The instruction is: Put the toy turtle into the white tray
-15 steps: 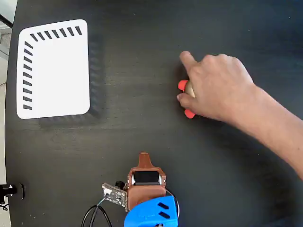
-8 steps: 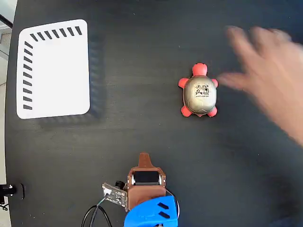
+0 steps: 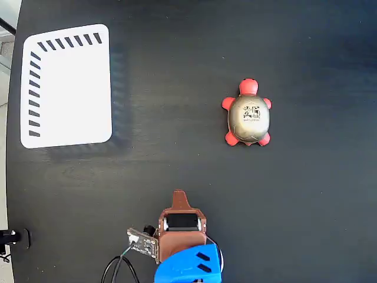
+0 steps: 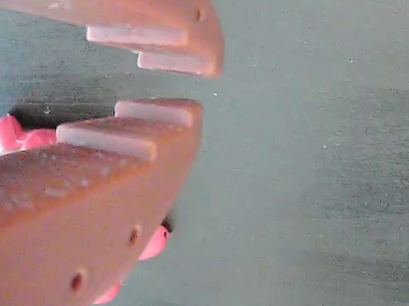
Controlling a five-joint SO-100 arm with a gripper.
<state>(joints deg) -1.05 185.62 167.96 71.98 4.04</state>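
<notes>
In the fixed view the toy turtle [image 3: 248, 117] lies alone on the black table, right of centre, its gold shell with the black code mark facing up and its red head pointing to the top of the picture. The white tray [image 3: 66, 85] sits at the top left, with nothing in it. My gripper [image 3: 178, 194] rests at the bottom centre, well below and left of the turtle, holding nothing. In the wrist view my gripper [image 4: 199, 89] shows its brown fingers drawn almost together with a thin gap. Pink parts of the turtle [image 4: 7, 137] peek out behind the lower finger.
The arm's blue base [image 3: 189, 266] and a small circuit board with cables [image 3: 141, 243] sit at the bottom edge. The table's left edge [image 3: 10, 177] runs just beside the tray.
A person's hand that covered the turtle has let go and pulled away to the right, out of view. The turtle now lies uncovered. My arm has not moved.
</notes>
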